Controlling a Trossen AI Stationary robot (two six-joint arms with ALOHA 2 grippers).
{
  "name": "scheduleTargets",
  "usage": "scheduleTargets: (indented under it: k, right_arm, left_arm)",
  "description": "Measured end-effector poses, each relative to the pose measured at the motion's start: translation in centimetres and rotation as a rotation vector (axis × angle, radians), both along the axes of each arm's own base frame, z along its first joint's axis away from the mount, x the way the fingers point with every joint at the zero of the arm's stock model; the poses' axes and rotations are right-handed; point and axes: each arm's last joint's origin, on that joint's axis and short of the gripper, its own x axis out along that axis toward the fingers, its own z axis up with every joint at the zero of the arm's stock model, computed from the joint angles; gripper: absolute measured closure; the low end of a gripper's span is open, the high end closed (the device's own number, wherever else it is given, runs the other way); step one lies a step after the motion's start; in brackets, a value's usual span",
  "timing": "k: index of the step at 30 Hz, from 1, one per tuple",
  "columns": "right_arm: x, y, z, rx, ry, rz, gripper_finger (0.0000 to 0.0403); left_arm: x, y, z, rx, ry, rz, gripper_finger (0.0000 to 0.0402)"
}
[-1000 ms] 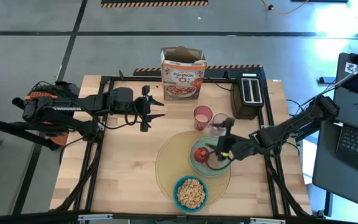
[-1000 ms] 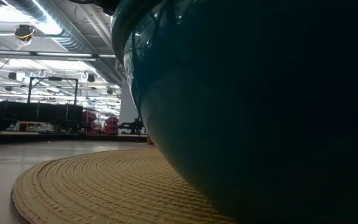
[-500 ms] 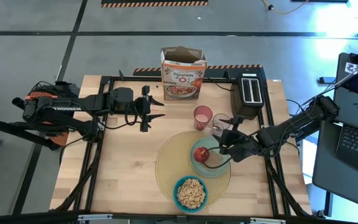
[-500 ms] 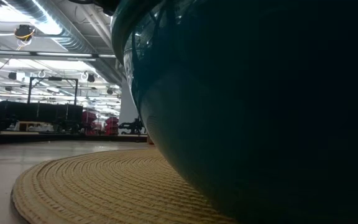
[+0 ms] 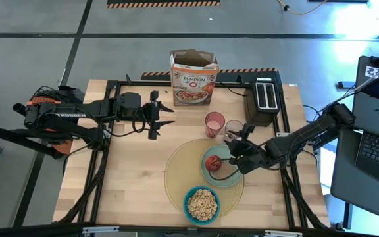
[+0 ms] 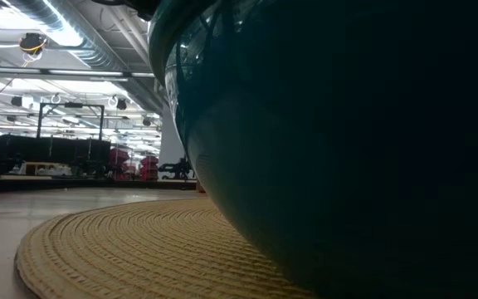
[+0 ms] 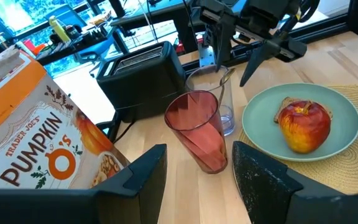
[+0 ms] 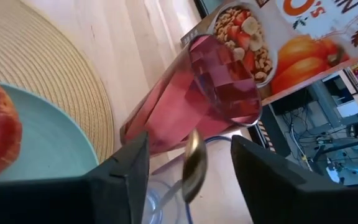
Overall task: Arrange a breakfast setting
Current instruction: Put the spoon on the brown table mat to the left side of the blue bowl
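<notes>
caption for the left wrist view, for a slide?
Left wrist view: pink cup and clear mug beside red apple on pale green plate, right gripper closing above.

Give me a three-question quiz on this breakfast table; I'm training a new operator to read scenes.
1. True or false: the red apple sits on the pale green plate.
2. What fills the blue bowl? A) milk B) cereal C) nothing
3. Which end effector is near the plate, and where is the other?

Key: 1 true. 2 B. 3 The right end effector, closing, beside the clear mug; the left end effector waits open near the cereal box.
</notes>
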Motion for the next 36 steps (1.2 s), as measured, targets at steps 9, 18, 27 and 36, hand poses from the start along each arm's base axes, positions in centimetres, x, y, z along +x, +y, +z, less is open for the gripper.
scheduleTargets:
  k: [9,18,27,36]
  right_arm:
    - [0.24,-0.35,-0.24,0.033,0.008,-0.016,0.0264]
    - [0.23,-0.31,-0.19,0.026,0.0,-0.018,0.0346]
    - [0.21,-0.42,-0.01,-0.021,-0.023,-0.044,0.0398]
    - [0.15,-0.49,0.02,-0.047,-0.026,-0.056,0.04]
  left_arm:
    - [0.0,0.0,0.0,0.0,0.0,0.0,0.0227]
    - [0.0,0.0,0.0,0.0,0.0,0.0,0.0227]
    - [0.0,0.0,0.0,0.0,0.0,0.0,0.0227]
    - [0.0,0.01,-0.01,0.001,0.001,0.0,0.0227]
